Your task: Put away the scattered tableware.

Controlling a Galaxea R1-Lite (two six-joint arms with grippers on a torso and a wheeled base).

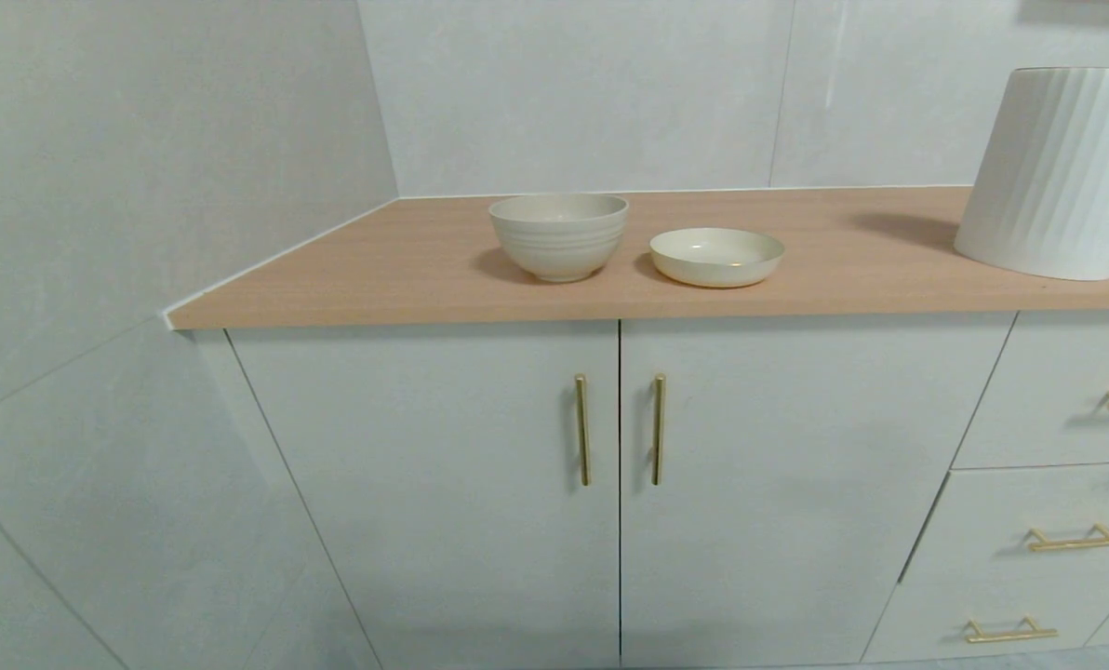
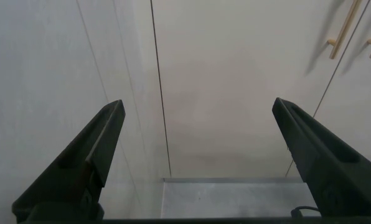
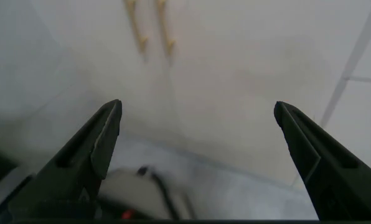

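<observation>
left end effector and right end effector both gape wide with nothing held, facing the pale cabinet doors. the ribbed bowl and shallow dish sit side by side, not touching, on the worktop above those doors, well away from both end effectors.

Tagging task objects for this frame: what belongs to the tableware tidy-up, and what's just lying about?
Job: ribbed bowl; shallow dish beside it, not touching; both on the countertop. Possibly the shut cabinet doors below.
Bystanders: white ribbed cylinder at the right; drawers.
</observation>
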